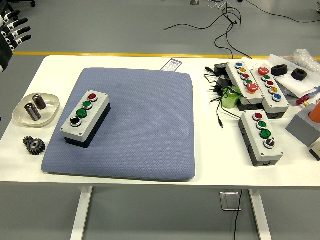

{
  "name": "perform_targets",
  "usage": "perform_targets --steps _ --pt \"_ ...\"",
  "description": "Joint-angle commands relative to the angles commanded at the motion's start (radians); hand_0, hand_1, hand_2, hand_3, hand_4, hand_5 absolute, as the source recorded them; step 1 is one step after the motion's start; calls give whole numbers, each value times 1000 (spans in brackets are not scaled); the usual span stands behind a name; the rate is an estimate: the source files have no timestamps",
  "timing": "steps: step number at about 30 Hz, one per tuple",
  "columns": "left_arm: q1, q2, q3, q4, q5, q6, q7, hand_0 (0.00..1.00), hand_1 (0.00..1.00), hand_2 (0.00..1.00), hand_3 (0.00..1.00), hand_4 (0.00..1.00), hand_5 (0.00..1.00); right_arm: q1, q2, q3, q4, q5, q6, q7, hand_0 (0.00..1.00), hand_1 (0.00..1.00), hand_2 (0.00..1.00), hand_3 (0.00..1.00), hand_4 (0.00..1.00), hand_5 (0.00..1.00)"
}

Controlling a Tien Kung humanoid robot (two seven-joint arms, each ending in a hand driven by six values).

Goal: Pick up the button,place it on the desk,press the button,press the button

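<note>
While the left hand [14,31] sits at the top-left corner off the table's edge, fingers spread apart and holding nothing, everything else lies to its right and nearer the camera; right hand not visible. White table [125,64] spans the view. Blue-grey quilted mat [145,125] covers the table's middle, well right of and below the hand. Task's button box [86,119] rests on the mat's left part, angled, grey lid on dark base: red button [92,97] at the far end, two green buttons [84,109] in the middle, black selector knob [75,121] at the near end. Closest box to the hand, but still well apart from it. Far across the table from the hand: two long button boxes [257,84] side by side, each with a red mushroom button plus a coloured row, and a second four-control box [263,137] in front of them. Black cables [220,100] and a green object [231,98] sit just left of those boxes. Directly below the hand, near the table's left edge: clear shallow dish [20,116] holding two dark cylinders [36,106]. Small dark gear [34,145] on the table just in front of the dish. Small printed card [172,65] at the mat's far edge.
</note>
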Motion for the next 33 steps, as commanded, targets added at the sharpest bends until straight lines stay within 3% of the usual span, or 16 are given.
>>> perform_targets --steps 33 --pt "4 -4 12 3 6 16 16 825 871 887 916 869 904 -5 -1 -8 0 10 -2 -1 675 730 783 676 382 147"
